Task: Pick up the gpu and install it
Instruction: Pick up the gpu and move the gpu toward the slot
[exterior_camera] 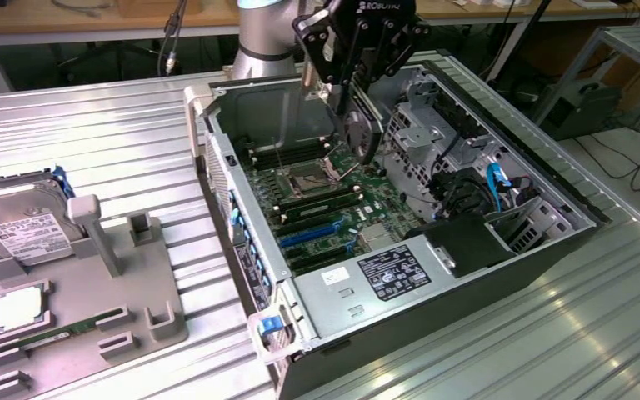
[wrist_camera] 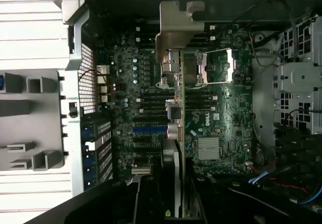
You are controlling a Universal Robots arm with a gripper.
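Where the exterior view looks down on the open computer case (exterior_camera: 222, 158) lying on the ribbed metal table (exterior_camera: 109, 142), the hand (exterior_camera: 346, 93) hangs over the case's far end, clamped on the gpu (exterior_camera: 362, 137). The card stands on edge below the hand, reaching down into the case above the green circuit board (exterior_camera: 332, 208). It does not touch the board. Towards the exterior view's left, well apart from the case, a grey holder (exterior_camera: 109, 283) carries a hard drive (exterior_camera: 26, 229) and a narrow memory stick (exterior_camera: 59, 336).

In the wrist view, the gpu (wrist_camera: 182, 133) shows edge-on as a thin line running out from the hand (wrist_camera: 176, 194). Its silvery end bracket (wrist_camera: 178, 25) is at the far tip. The circuit board (wrist_camera: 221, 118) lies beneath it, with a blue slot (wrist_camera: 148, 130) just beside the card's edge.
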